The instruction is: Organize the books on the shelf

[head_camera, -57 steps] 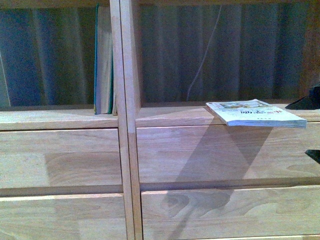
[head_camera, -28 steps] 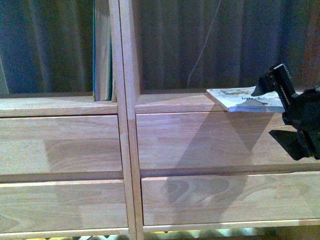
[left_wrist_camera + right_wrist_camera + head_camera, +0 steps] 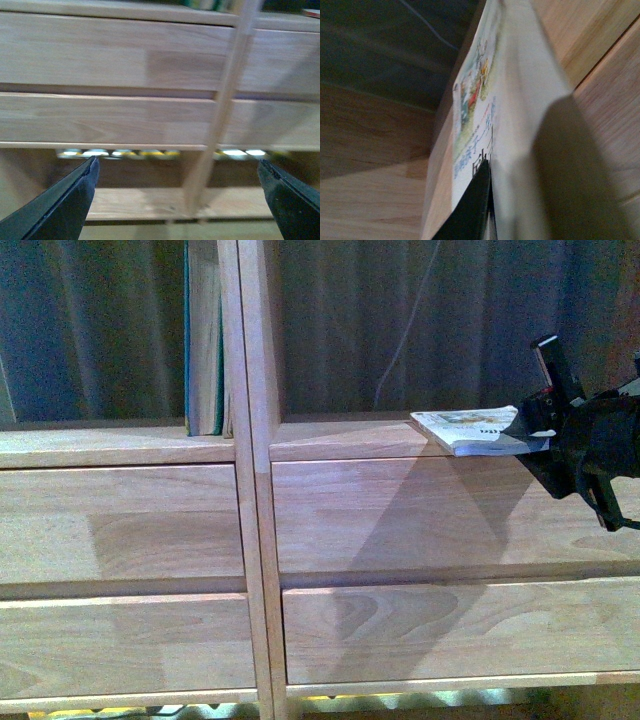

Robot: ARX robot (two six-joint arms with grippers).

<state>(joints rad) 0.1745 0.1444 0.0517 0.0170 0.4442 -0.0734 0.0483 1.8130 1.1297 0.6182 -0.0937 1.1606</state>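
Right gripper (image 3: 536,423): jaws closed, clamping paperback (image 3: 468,430) end. Left gripper (image 3: 177,161): spread wide, empty. Risk: shallow bite, cover flexes, paperback slips off shelf (image 3: 340,442).

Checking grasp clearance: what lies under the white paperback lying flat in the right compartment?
The thin white paperback rests on the light-wood shelf board, its near edge jutting past the board's front. The black right end effector covers its right end, hiding anything beneath there.
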